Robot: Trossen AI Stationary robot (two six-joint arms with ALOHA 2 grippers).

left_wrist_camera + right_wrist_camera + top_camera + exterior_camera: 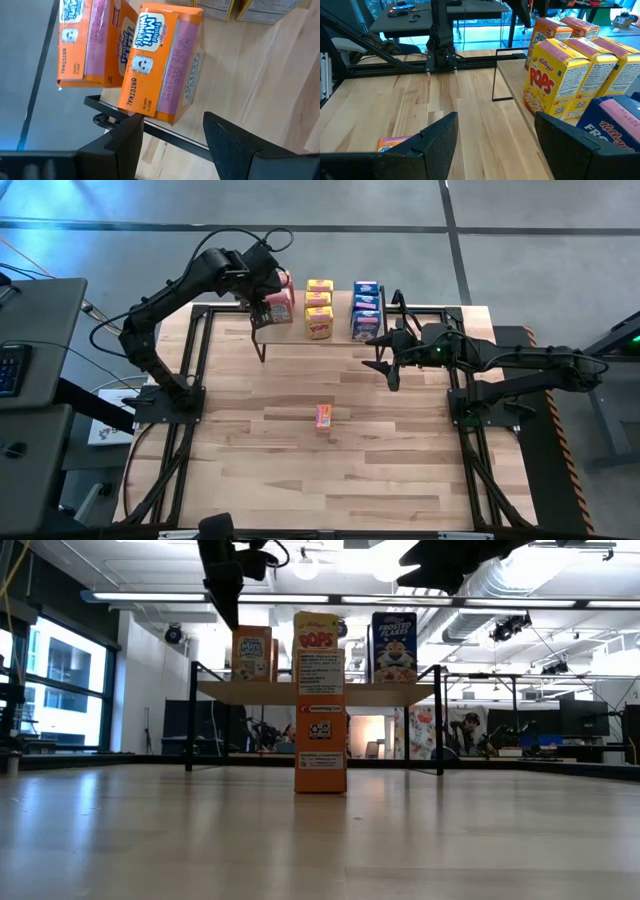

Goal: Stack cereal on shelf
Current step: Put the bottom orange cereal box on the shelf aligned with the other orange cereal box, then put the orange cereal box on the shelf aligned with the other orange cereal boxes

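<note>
The cereal is mostly sitting on the shelf already, at about twelve o'clock on the table in the high view: going left to right, we are seeing orange-red boxes, yellow boxes and blue boxes, while one orange-red box is standing alone near the table's centre, well apart from both arms. We are judging these boxes as light, stiff-walled cardboard that dents if squeezed hard and tips easily when upright, so we are favouring a gentle hold across the two broad faces, around mid-height. The left gripper is hanging over the shelf's left end at about eleven o'clock; its wrist view is showing its fingers partly spread with nothing between them, just off an orange-red Mini-Wheats box near the shelf edge. The right gripper is waiting at about two o'clock, beside the shelf's right end, its fingers standing apart and holding nothing. The low view is giving us what the overhead cannot: the lone box standing upright, tall and narrow. The right wrist view is showing the yellow Pops boxes in a row, which the high view is flattening.
</note>
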